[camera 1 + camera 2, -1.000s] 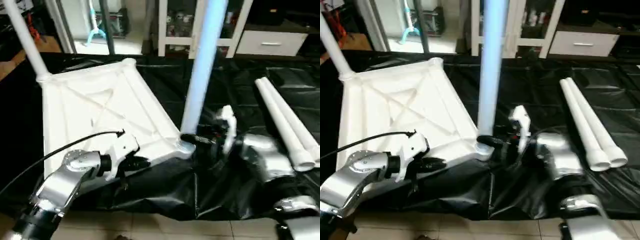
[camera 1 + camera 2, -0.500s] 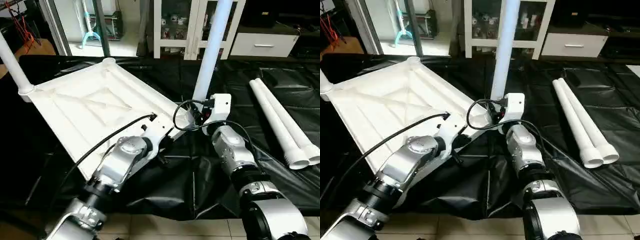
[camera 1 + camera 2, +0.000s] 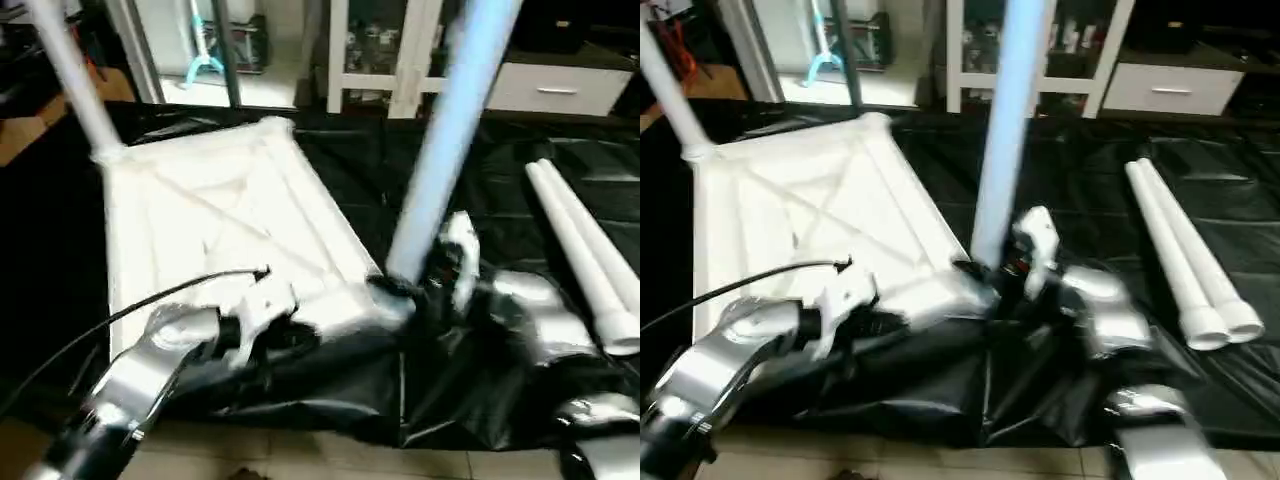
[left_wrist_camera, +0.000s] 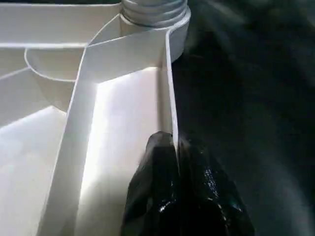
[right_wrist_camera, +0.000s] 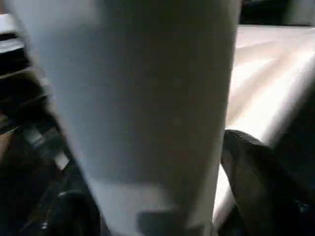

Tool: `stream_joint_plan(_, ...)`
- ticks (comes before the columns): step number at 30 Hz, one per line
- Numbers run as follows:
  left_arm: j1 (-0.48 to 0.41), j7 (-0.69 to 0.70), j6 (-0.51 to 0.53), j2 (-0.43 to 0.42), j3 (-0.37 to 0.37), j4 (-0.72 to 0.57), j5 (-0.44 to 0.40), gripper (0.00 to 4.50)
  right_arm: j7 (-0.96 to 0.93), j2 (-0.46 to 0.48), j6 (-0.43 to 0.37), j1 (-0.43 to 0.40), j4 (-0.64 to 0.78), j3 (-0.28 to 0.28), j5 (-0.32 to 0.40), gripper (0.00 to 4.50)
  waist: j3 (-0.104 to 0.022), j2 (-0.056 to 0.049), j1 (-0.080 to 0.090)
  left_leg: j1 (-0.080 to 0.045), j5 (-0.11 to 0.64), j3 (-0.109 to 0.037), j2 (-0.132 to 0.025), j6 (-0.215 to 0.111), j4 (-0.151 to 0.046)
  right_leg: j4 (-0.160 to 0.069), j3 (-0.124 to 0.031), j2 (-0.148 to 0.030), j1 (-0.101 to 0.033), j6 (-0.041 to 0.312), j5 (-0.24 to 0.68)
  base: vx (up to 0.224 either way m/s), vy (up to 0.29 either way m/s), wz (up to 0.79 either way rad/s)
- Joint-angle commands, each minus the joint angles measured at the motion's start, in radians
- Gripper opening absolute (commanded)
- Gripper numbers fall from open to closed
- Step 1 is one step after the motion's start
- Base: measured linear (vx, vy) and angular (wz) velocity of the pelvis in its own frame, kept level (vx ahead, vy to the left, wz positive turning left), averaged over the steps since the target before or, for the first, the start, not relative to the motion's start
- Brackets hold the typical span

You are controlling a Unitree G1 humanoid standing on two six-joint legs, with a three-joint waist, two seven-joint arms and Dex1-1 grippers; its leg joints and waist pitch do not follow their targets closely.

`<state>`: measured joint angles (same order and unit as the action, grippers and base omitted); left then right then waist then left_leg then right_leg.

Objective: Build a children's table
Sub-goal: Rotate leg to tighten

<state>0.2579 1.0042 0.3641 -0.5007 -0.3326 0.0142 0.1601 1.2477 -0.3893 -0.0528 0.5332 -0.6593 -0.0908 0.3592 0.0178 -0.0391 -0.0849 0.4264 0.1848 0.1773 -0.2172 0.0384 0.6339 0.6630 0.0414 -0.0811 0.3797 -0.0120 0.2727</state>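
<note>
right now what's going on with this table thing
A robot is assembling a children's table on a black sheet. The white tabletop lies underside up. The left gripper pinches its near rim, while the right gripper sits around the base of an upright leg at the near corner socket. Another leg stands in a far corner, and two loose legs lie to the right.

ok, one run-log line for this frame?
left gripper: shut on tabletop rim | right gripper: at upright leg base | two spare legs on cloth
</note>
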Motion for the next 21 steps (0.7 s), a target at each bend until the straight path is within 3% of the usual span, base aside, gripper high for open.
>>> stream_joint_plan(1,-0.049,0.115,-0.012,-0.059,-0.015,0.004,0.027,0.0,0.036,-0.113,-0.027,0.005,0.03,0.083,0.052,3.41,-0.069,0.004,0.006,-0.047,-0.047,0.001,-0.009,-0.113,-0.05,-0.045,-0.014,-0.029,-0.041,0.257,-0.384,0.0,0.0,0.0)
stream_joint_plan(3,-0.054,0.112,-0.033,-0.079,-0.011,0.015,0.018,0.0,0.077,-0.134,-0.064,-0.003,0.044,0.088,0.067,3.41,-0.064,0.005,0.006,-0.049,0.009,0.001,-0.013,-0.096,-0.057,-0.052,-0.016,-0.032,-0.039,0.258,-0.3,0.0,0.0,0.0)
stream_joint_plan(5,-0.051,0.104,-0.039,-0.084,-0.005,0.023,0.013,0.0,0.097,-0.136,-0.094,-0.006,0.052,0.092,0.075,3.41,-0.064,0.005,0.007,-0.05,0.017,0.0,-0.013,-0.085,-0.058,-0.053,-0.017,-0.031,-0.038,0.258,-0.277,0.0,0.0,0.0)
stream_joint_plan(12,-0.045,0.104,-0.031,-0.078,-0.008,0.009,0.016,0.0,0.076,-0.086,-0.137,-0.027,0.08,0.079,0.078,2.86,-0.067,0.008,0.018,-0.043,-0.03,0.001,-0.007,-0.1,-0.054,-0.048,-0.018,-0.032,-0.039,0.271,-0.336,0.0,0.0,0.0)
stream_joint_plan(21,-0.049,0.11,-0.021,-0.08,-0.021,-0.014,0.022,0.0,0.062,-0.046,-0.137,-0.043,0.071,0.052,0.063,2.23,-0.065,0.001,0.027,-0.047,0.0,0.0,-0.009,-0.088,-0.058,-0.053,-0.017,-0.032,-0.036,0.274,-0.29,0.0,0.0,0.0)
